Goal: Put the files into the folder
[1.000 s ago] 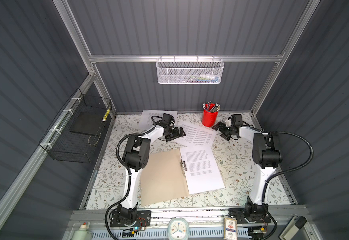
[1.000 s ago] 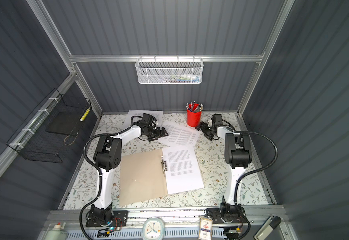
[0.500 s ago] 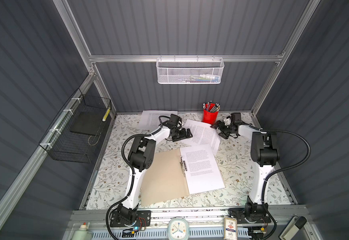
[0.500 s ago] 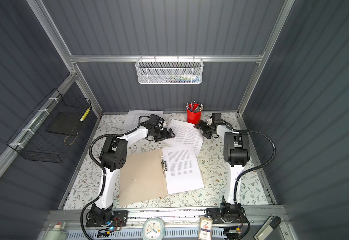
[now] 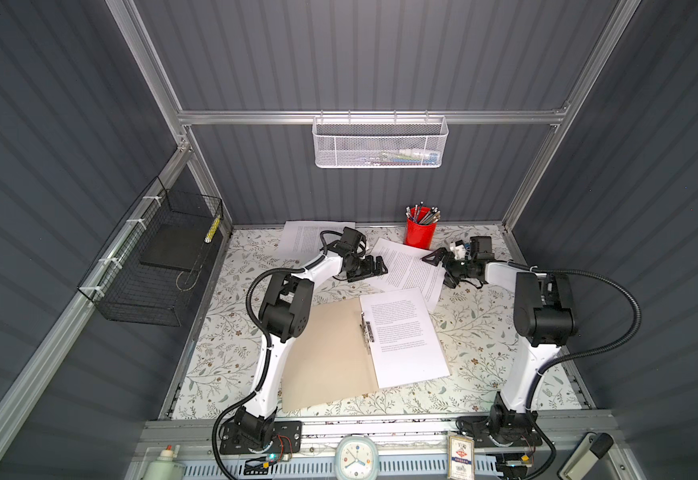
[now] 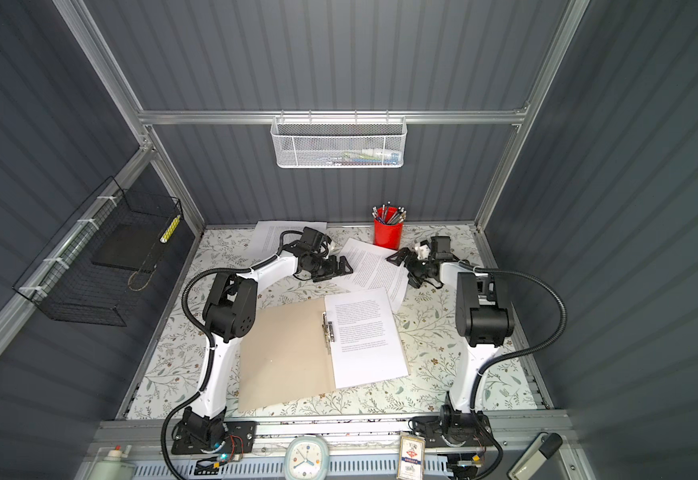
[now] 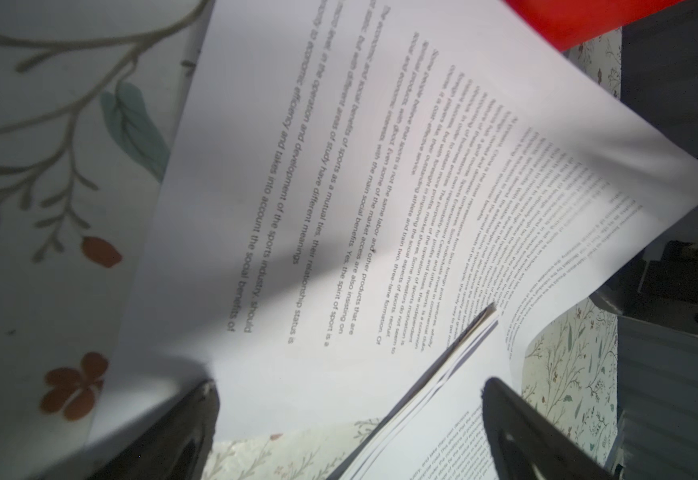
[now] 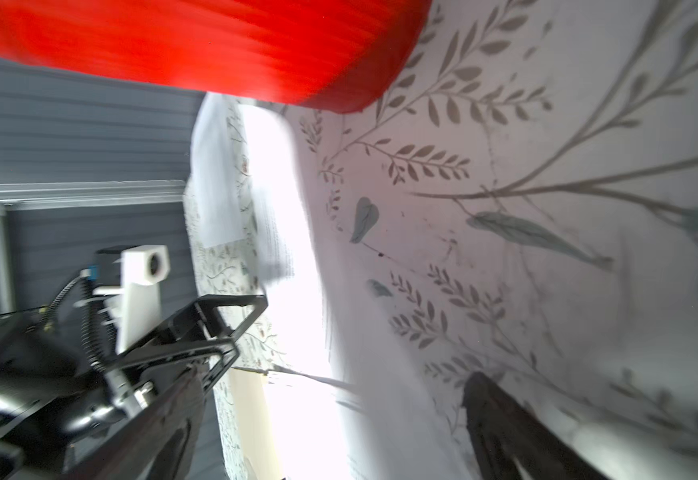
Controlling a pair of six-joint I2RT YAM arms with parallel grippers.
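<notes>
- Top views: the floral table (image 5: 484, 332) carries everything, and the folder (image 5: 322, 353) lies open and flat on it, between the two arm bases.
- The files (image 5: 405, 336) are split up. A stack of printed sheets rests on the folder's right half, its edge against the metal clip (image 5: 366, 332) at the spine.
- A loose sheet (image 5: 405, 266) lies askew just beyond the folder's far edge, its near corner under the stack's far corner; the left wrist view shows that overlap.
- Another sheet (image 5: 306, 237) lies farther beyond the folder, to the far left, against the back wall.
- The red pen cup (image 5: 420, 232) stands beyond the folder, at the loose sheet's far edge.
- The left gripper (image 5: 376, 266) sits low at the loose sheet's left edge, beyond the folder's spine, jaws spread wide and grasping nothing; in the left wrist view both fingers (image 7: 181, 432) straddle paper that does not lie flat.
- The right gripper (image 5: 438, 270) sits at that sheet's right edge, beyond the folder's right side, likewise released and empty; its wrist view is blurred.
</notes>
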